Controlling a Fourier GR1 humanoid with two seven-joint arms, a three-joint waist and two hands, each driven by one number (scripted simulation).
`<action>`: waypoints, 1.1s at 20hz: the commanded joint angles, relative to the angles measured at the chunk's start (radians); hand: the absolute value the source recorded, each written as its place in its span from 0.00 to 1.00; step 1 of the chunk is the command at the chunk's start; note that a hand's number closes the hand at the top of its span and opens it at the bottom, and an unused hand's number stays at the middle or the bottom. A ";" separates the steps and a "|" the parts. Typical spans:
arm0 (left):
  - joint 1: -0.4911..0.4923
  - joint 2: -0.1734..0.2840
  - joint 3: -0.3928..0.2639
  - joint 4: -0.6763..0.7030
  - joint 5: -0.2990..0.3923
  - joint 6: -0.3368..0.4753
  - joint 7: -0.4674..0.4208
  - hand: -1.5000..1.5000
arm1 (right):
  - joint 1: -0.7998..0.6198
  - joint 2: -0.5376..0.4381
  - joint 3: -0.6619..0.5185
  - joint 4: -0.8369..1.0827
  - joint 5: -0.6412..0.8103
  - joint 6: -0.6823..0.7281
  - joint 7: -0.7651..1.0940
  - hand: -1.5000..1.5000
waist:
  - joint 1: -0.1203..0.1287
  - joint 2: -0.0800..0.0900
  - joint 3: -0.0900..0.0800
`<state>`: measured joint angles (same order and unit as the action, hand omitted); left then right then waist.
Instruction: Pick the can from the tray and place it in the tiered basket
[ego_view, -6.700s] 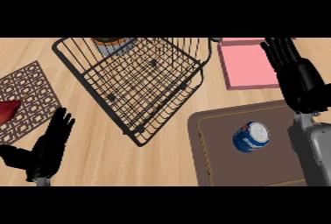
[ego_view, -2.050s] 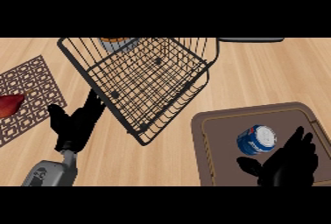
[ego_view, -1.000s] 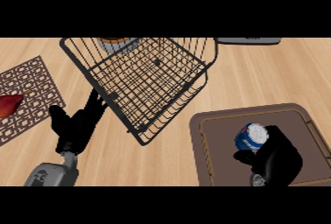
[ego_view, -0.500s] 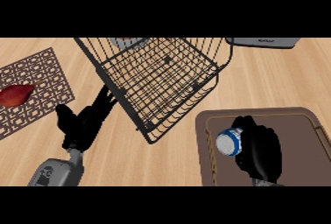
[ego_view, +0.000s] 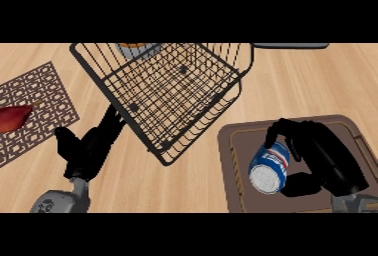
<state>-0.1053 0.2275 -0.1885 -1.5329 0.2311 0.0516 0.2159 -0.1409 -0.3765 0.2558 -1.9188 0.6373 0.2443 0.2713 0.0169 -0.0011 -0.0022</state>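
Brown tray (ego_view: 238, 150) sits right of the black wire tiered basket (ego_view: 173, 90). Right hand (ego_view: 325, 160) curls around the blue-and-white can (ego_view: 269, 167) above the tray. Left hand (ego_view: 87, 147) rests open beside the basket.

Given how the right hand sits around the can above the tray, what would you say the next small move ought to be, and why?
Probably lift the can straight up higher. The right hand already has its fingers over the can's far end and its thumb under the near end, and the can is held tilted above the tray. The tiered basket stands up and to the left, so height comes first.
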 joint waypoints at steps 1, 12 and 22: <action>-0.010 0.012 0.026 0.013 0.020 -0.023 -0.006 0.50 | -0.121 -0.066 -0.212 -0.089 -0.276 0.147 -0.060 1.00 | -0.021 0.000 0.002; -0.080 -0.052 0.016 0.049 -0.024 0.009 0.015 0.50 | -0.566 -0.216 -0.446 0.051 -0.617 0.322 0.133 1.00 | -0.013 0.002 0.001; -0.002 -0.058 -0.003 -0.023 -0.050 -0.006 0.016 0.50 | -0.979 -0.110 -0.252 0.255 -0.552 0.293 0.388 1.00 | -0.002 0.000 0.001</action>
<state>-0.0910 0.1879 -0.1766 -1.5423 0.1903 0.0493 0.2235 -0.9792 -0.5280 -0.0485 -1.7328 0.0692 0.5471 0.5737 0.0188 -0.0043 0.0016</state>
